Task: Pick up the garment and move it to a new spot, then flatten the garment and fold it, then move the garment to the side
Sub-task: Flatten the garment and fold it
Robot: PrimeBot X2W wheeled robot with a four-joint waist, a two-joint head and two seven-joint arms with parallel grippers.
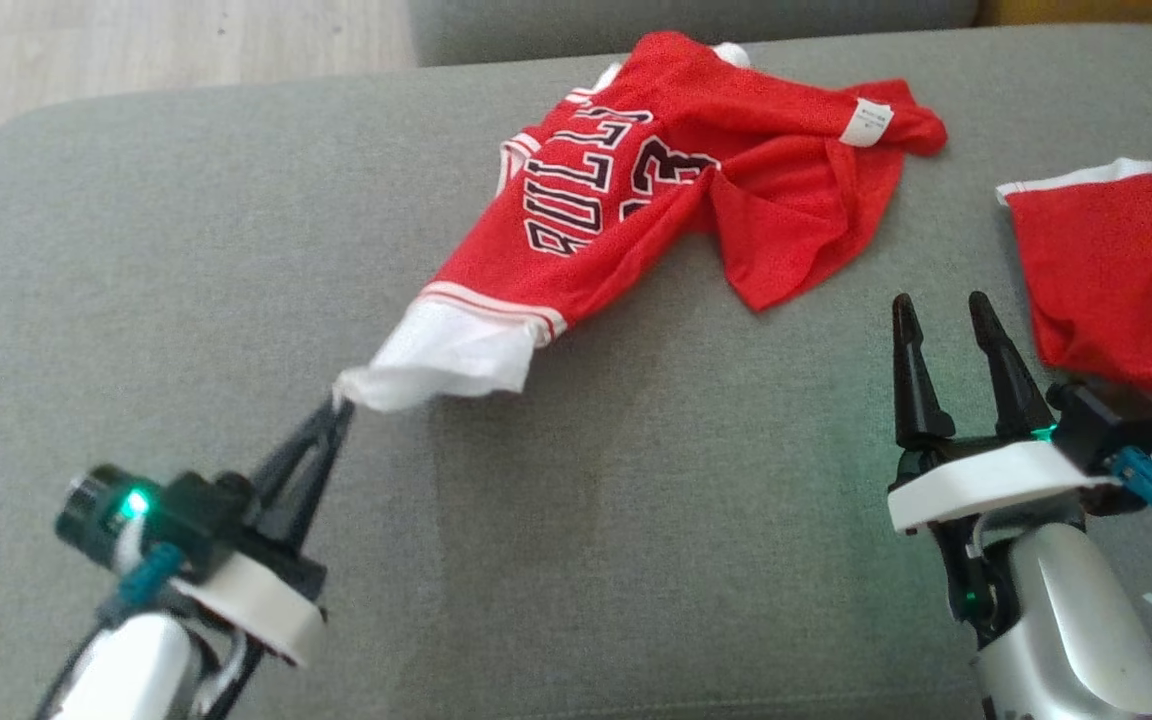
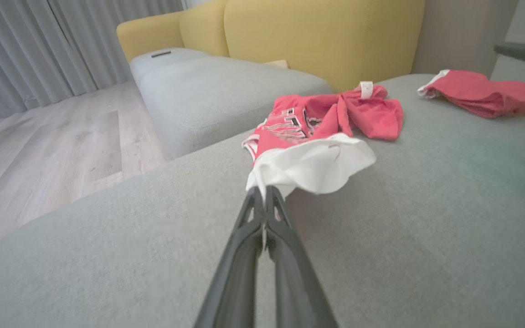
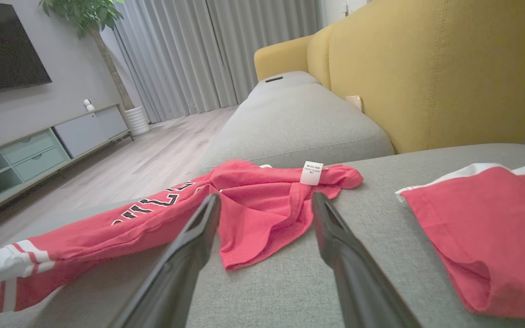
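The left gripper (image 1: pixel 341 405) has its two dark fingers pressed together on the very tip of the white trim (image 1: pixel 446 350) of the crumpled red basketball jersey with black-and-white lettering (image 1: pixel 656 200), low over the near-left part of the grey woven sofa seat (image 1: pixel 636 560). From that pinch the jersey runs stretched and twisted toward the seat's far middle, where its bulk lies bunched with a white care label (image 1: pixel 868 122) turned up. The right gripper (image 1: pixel 941 305) stands over the seat's near-right part, fingers spread and empty, clear of the jersey. At the seat's right edge lies a second red cloth with a white band (image 1: pixel 1116 270). The hold looks thin — just a corner of trim — so a pull could slip it free or drag the bundle along the seat, and a rightward swing might snag the second cloth.
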